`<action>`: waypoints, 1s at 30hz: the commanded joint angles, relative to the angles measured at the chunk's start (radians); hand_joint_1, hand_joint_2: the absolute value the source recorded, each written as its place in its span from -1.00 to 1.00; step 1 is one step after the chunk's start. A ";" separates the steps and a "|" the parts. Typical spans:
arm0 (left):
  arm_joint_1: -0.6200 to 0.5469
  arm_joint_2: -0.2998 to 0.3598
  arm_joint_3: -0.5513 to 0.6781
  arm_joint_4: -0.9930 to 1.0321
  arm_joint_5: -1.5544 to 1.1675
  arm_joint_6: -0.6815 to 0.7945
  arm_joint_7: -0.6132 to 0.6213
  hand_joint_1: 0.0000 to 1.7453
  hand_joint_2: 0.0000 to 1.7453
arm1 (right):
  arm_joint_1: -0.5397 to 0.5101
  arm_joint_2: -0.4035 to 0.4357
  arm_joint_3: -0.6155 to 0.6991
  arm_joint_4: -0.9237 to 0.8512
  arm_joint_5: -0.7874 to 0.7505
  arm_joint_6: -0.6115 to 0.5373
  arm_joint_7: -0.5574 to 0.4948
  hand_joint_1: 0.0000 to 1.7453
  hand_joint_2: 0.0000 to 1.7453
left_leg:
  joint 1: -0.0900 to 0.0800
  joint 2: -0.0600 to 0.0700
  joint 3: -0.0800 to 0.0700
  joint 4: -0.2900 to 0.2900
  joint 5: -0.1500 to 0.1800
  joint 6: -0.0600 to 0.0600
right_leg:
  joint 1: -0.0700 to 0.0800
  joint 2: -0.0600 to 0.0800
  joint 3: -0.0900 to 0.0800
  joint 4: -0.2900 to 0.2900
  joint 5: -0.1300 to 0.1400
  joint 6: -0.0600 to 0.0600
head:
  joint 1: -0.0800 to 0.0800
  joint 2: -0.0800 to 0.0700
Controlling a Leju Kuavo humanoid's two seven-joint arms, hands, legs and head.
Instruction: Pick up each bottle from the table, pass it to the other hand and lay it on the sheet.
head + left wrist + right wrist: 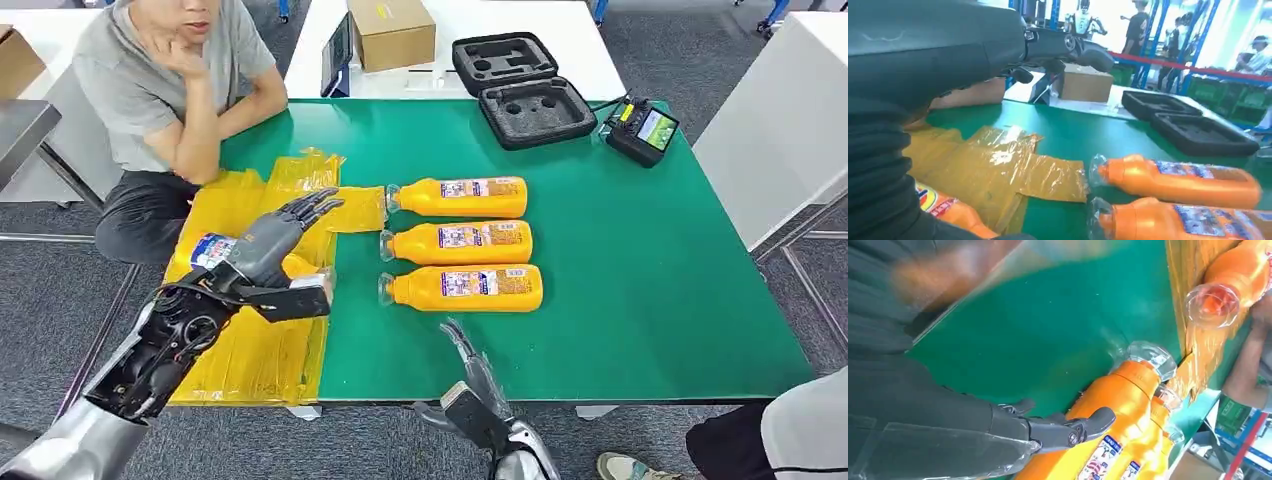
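Green desk [620, 300] w/ a yellow sheet [250, 350] spread over its left end. Left hand [270, 245] is above the sheet, fingers spread and pointing fwd, holding nothing; a bottle [212, 250] lies on the sheet right under it, label end poking out on the left, cap end on the right, the rest hidden by the hand. Can't tell if hand touches it. In the left wrist view that bottle [948, 212] sits low beside the dark cover, on the crinkled sheet [998, 165]. Three more orange bottles lie flat on bare desk just right of the sheet, side by side, caps toward the sheet: far bottle [458, 197], mid bottle [458, 242], near bottle [462, 288]. Far one's cap is at the sheet's edge. Right hand [478, 385] is at the desk's near edge, fingers apart and empty, close to the near bottle but not touching it in the head view. Right wrist view: its fingers [1068, 430] are stretched out over the near bottle [1113, 415]; contact unclear. A person [170, 90] sits at the desk's far-left corner, elbow on the desk. Behind: cardboard box [392, 32], open black foam case [525, 88], small black device w/ screen [642, 130].
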 commanded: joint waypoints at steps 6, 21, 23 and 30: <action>0.200 -0.137 0.048 -0.133 0.297 0.004 -0.171 -1.00 1.00 | 0.123 -0.035 0.002 -0.415 0.333 -0.283 0.084 -1.00 1.00 | -0.002 -0.001 0.005 -0.001 -0.003 -0.001 | -0.002 0.000 0.005 -0.001 -0.003 0.000 | 0.000 0.000; 0.412 -0.276 0.113 -0.234 0.308 0.006 -0.187 -1.00 1.00 | 0.040 -0.134 -0.106 -0.382 0.626 -0.344 0.232 -1.00 1.00 | -0.002 0.001 0.002 -0.001 -0.002 0.000 | -0.002 0.002 0.002 -0.002 0.000 0.000 | 0.000 0.000; 0.438 -0.286 0.117 -0.246 0.309 -0.004 -0.188 -1.00 1.00 | 0.019 -0.146 -0.115 -0.311 0.649 -0.350 0.239 -1.00 1.00 | -0.001 0.001 0.004 -0.001 -0.003 -0.001 | -0.001 0.002 0.004 -0.003 -0.001 0.000 | 0.000 0.000; 0.445 -0.299 0.124 -0.244 0.302 -0.018 -0.184 -1.00 1.00 | -0.037 -0.152 -0.127 -0.200 0.686 -0.353 0.270 -1.00 1.00 | -0.001 0.000 0.002 -0.001 -0.002 -0.001 | -0.001 0.001 0.002 -0.002 -0.001 0.000 | 0.000 0.000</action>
